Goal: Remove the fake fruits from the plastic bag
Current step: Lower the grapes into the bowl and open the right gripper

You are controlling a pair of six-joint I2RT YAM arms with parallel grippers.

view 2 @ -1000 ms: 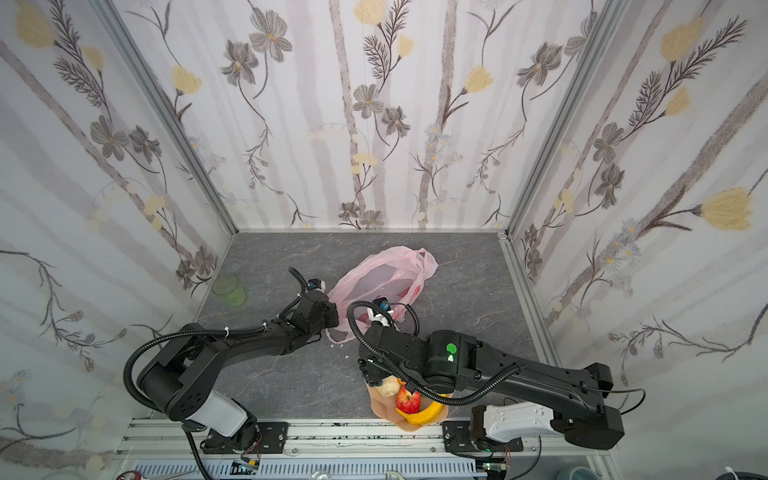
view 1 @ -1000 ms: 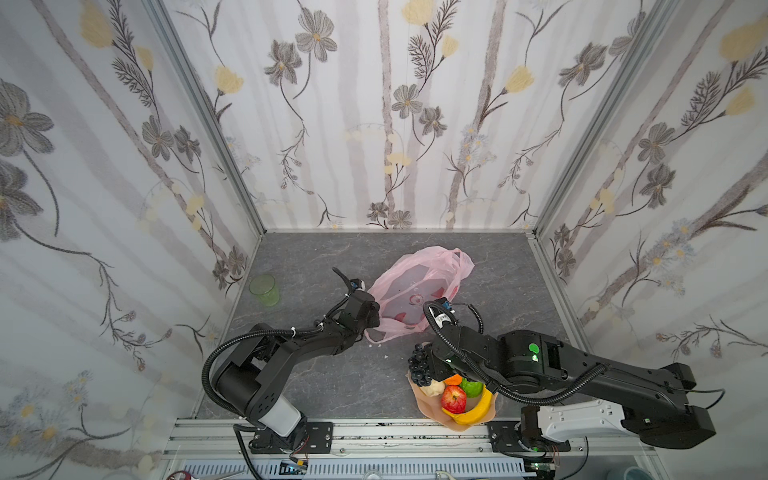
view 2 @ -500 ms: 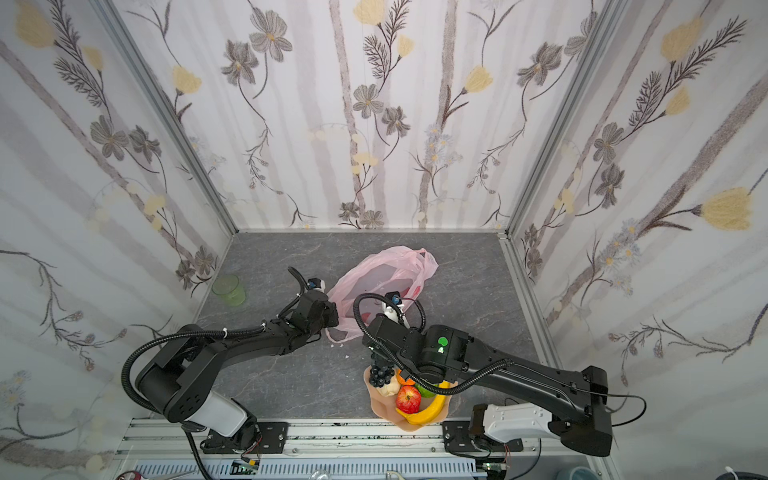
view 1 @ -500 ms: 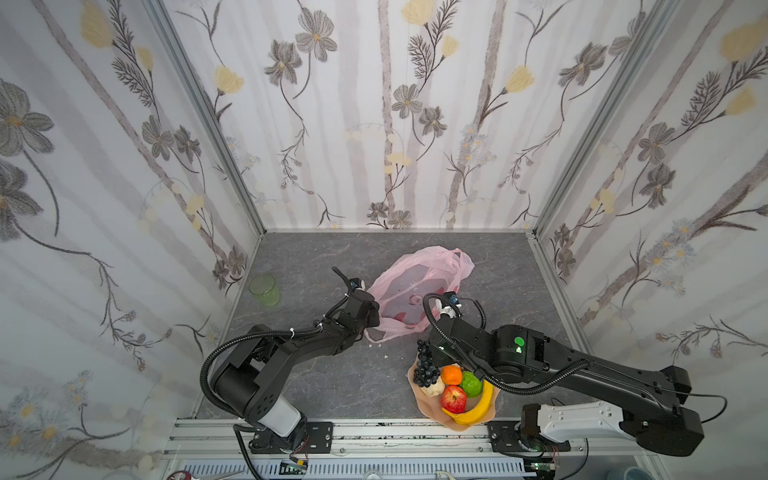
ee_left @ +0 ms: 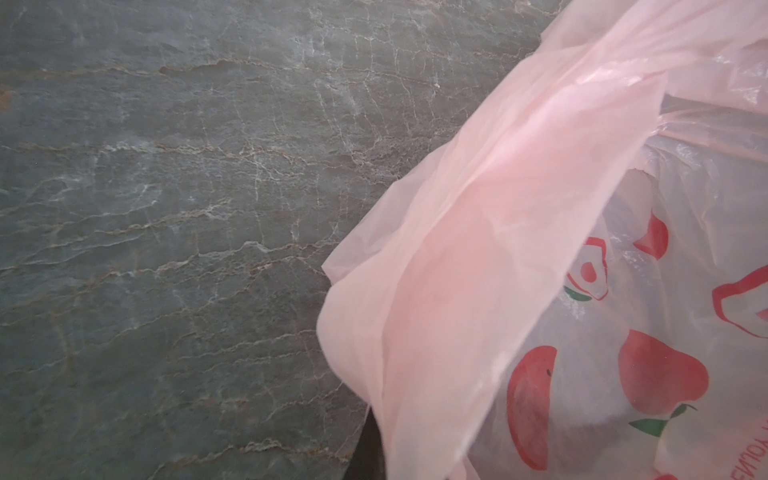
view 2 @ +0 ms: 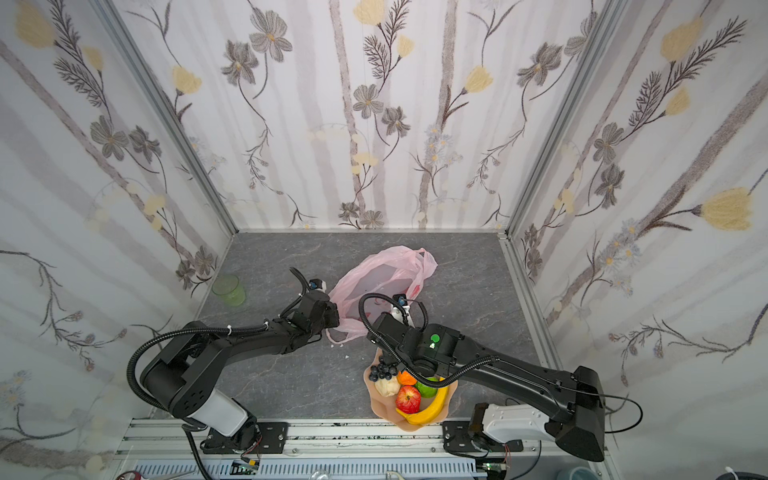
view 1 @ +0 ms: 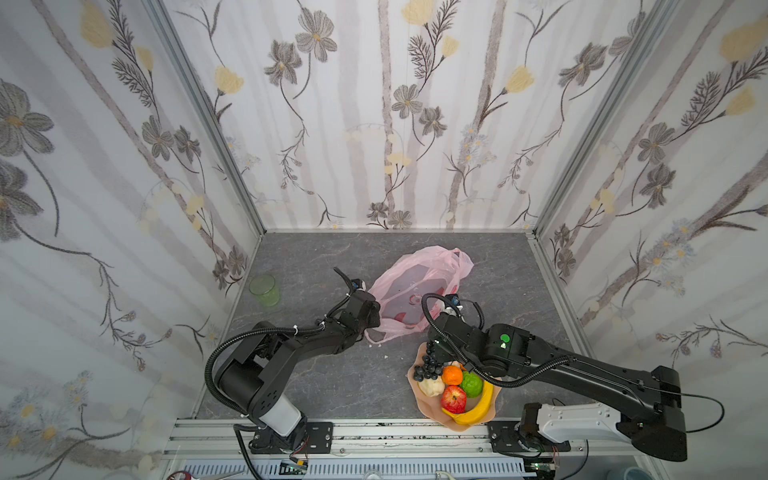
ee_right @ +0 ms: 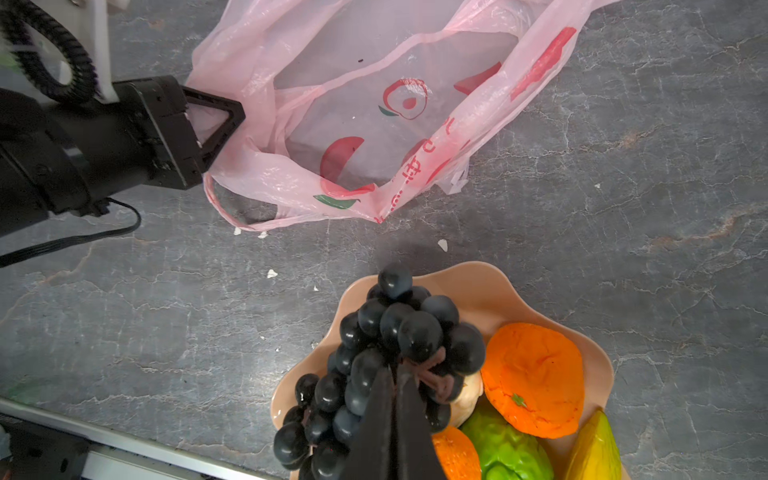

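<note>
**Item:** grape bunch (ee_right: 399, 328), dark purple, one of the fake fruits
- Location: on the edge of the peach plate (ee_right: 490, 286) nearest the bag, lower berries apparently resting on it. It lies beside an orange (view 1: 451, 375), a beige pear (view 1: 430, 386), a green bumpy fruit (view 1: 472, 384), a red apple (view 1: 454, 397) and a banana (view 1: 478, 409).
- Held by: right gripper (ee_right: 397, 374), fingers pressed together on what looks like the brownish stem.
- Handling, judged: light. The berries are glossy and round, likely to slip from flat pads and to swing on their stalks. The stem is the sound hold.

**Item:** plastic bag (view 1: 419, 274), thin translucent pink film
- Location: slack on the grey table (view 1: 332, 257), just behind the plate.
- Contents: only printed fruit shows through the film; no solid fruit can be made out.
- Handling, judged: almost weightless and limp, quick to slide or tear. Take it at the rim or a handle loop.
- Held by: left gripper (ee_right: 232, 118), fingers closed on a fold of the rim.

**Also present:** green cup (view 1: 264, 289), well apart by the left wall

**Change from a second earlier:** the right arm has shifted a little over the plate, uncovering plated fruit it then hid. The bunch keeps much the same plate edge, and the left gripper and bag are unchanged
</note>
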